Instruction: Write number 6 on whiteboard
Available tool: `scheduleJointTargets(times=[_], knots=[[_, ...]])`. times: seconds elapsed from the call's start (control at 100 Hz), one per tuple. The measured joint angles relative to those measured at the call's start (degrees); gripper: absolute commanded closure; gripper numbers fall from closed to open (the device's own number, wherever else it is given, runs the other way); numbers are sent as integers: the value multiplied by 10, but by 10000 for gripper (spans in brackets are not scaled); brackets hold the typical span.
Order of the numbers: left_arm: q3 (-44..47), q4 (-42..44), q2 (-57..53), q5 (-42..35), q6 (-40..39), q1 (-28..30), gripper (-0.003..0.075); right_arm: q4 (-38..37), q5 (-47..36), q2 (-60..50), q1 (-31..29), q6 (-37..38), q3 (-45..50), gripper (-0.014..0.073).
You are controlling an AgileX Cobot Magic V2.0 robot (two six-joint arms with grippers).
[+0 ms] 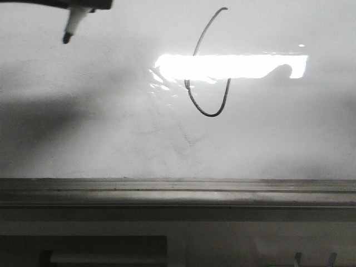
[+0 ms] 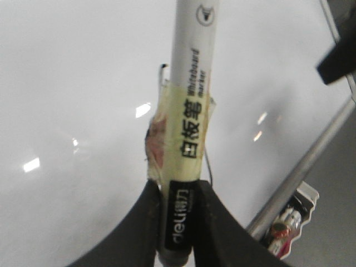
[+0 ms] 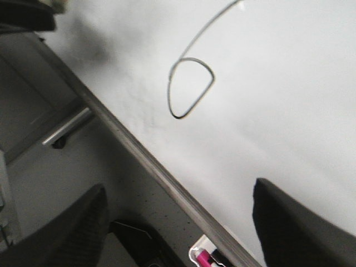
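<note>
The whiteboard (image 1: 111, 128) fills the front view, with a bright light reflection across its middle. The number 6 (image 1: 207, 111) is a thin black line: a long curved stem from the top down into a rounded loop. It also shows in the right wrist view (image 3: 189, 89). My left gripper (image 2: 177, 192) is shut on a white whiteboard marker (image 2: 192, 61) wrapped in yellowish tape. The marker's tip (image 1: 67, 38) hangs at the top left of the front view, left of the 6; I cannot tell if it touches the board. My right gripper (image 3: 178, 206) is open and empty by the lower rail.
The grey metal lower rail (image 1: 178, 189) runs along the board's bottom edge. A small white tray with markers (image 3: 203, 257) sits under the rail and also shows in the left wrist view (image 2: 289, 225). Faint grey smudges (image 1: 183, 142) lie below the 6.
</note>
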Motion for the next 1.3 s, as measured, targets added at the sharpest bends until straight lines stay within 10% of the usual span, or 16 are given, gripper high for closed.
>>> scheduleJointTargets(times=[0.22,0.74,1.05,1.3], knots=[[58,-161,-6,-114,-2,4,741,15,-57,-66,-16,2,63,106],[1,-178,108,-132,-4,4,731,23,-75,-71,-16,2,67,106],[-6,-178,109,-125,-4,4,198,23,-76,-71,-16,2,67,106],[-4,-160,75,-132,27,4,154,24,-77,-71,-16,2,67,106]])
